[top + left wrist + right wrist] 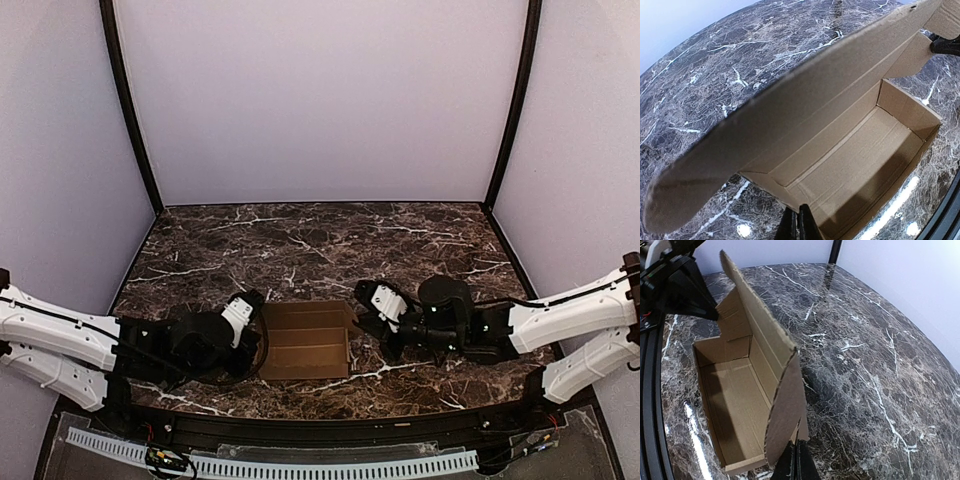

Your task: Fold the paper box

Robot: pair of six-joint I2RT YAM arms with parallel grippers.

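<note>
Top view: we find the paper box [305,345] near the counter's [300,240] front edge, between the left gripper [256,300] and the right gripper [360,302], its long axis running left to right.

Left wrist: the tray walls stand, opening upward. The lid [790,115] is upright and unclosed. Jaws together at the end wall.

Right wrist: jaws together below the lid's corner. We judge closing remains.

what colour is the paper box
Plain tan-brown cardboard, unmarked; the paper box shows best in the right wrist view.
</note>
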